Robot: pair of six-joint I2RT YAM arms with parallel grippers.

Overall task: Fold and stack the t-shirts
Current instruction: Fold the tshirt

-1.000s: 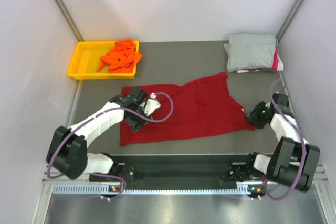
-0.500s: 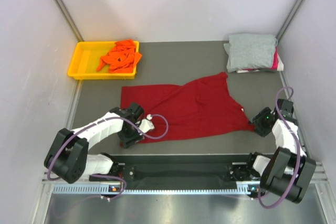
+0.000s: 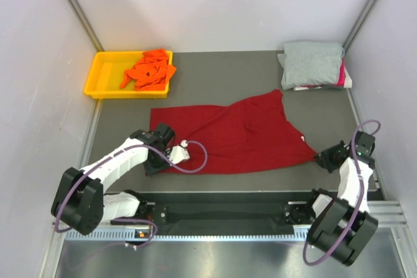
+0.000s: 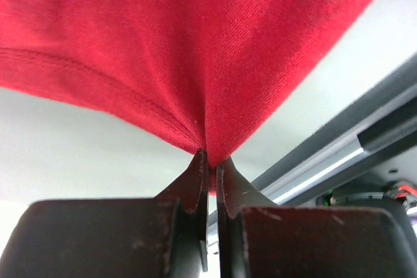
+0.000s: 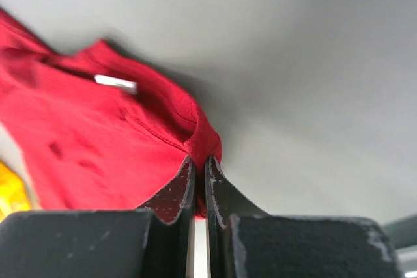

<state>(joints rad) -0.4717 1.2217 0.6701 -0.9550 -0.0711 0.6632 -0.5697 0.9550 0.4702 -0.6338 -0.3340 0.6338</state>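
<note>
The dark red t-shirt (image 3: 228,136) lies spread across the middle of the grey table. My left gripper (image 3: 158,159) is shut on the shirt's near left hem; the left wrist view shows the red cloth (image 4: 195,43) pinched at the tips of that gripper (image 4: 210,161). My right gripper (image 3: 324,156) is shut on the shirt's near right corner. In the right wrist view the red cloth (image 5: 98,141), with its white label (image 5: 115,83), is caught in that gripper (image 5: 201,162). An orange t-shirt (image 3: 150,69) lies crumpled in the tray. A folded grey t-shirt (image 3: 311,62) rests on a pink one (image 3: 341,73).
The yellow tray (image 3: 98,64) stands at the back left, the folded stack at the back right. White walls close in the table on both sides and at the back. A metal rail (image 4: 339,154) runs along the near edge, close to the left gripper.
The left gripper came toward the near edge to the shirt's near left hem and shut on it. The right gripper drew a little to the right and shut on the near right corner.
</note>
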